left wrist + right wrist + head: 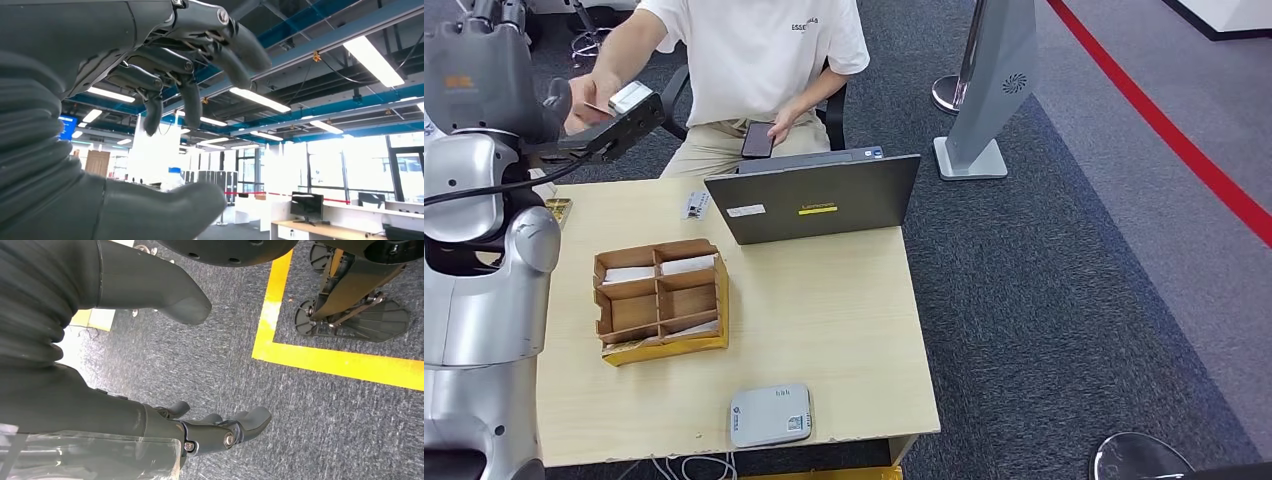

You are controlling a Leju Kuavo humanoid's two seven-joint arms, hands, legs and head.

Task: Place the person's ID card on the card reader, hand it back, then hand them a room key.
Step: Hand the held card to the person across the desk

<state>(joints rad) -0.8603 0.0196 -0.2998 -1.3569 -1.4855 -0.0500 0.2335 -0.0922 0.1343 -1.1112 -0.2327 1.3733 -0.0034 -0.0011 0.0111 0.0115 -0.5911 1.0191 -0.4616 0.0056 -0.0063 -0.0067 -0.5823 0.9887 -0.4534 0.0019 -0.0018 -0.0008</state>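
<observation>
In the head view, my left hand meets the person's hand at a card; my left wrist view shows fingers spread, holding nothing. My right hand hangs open over carpet.

Bare tabletop lies open right of the divided box; the laptop walls the far edge

Left hand raised, outstretched, fingers apart and empty; right hand hanging floorward, fingers loosely spread.
</observation>
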